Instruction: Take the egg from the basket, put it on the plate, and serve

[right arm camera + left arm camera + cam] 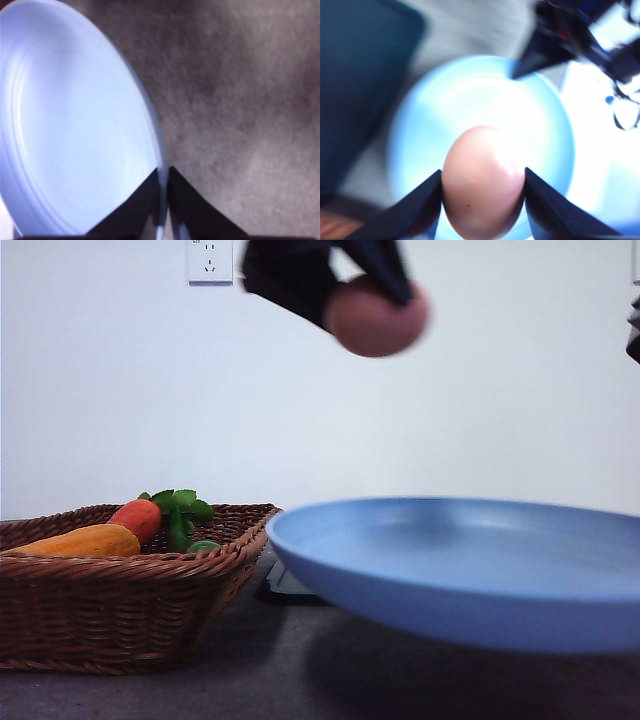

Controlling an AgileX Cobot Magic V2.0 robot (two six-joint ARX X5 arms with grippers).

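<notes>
Left gripper [482, 187] clamped on egg [482, 187], one dark finger [420, 210] pressed on each side of the shell; egg pinkish-brown, matte, small dark speck low on shell in left wrist view. In front view same egg [375, 318] held high in the air under the left gripper [375, 300], well above plate [470, 570], blurred.

Right gripper [164, 205] pinched on plate rim [159, 150], fingers [192, 210] closed either side of the raised edge. Plate light blue, round, shallow, concentric ridges visible inside; lifted off the table [240, 100] and tilted, shadow under it on the grey surface in front view. Directly below the egg in left wrist view, plate [420, 125] centred under it, overexposed toward the middle; right arm [560, 35] reaching in at its far rim.

Basket [110, 610] at left of front view, dark brown wicker, braided rim, resting on table, just beside the near plate rim but apart from it. Inside: orange-yellow vegetable toy [85, 540], carrot [140, 517] with green leaves [180, 510], small green item [203, 546] at inner edge, identity unclear.

Black tray [285, 585] flat on table behind, between basket and plate, mostly hidden; dark slab [355, 90] beside plate in left wrist view, likely same tray. Wall socket [210, 260] on white wall at top
</notes>
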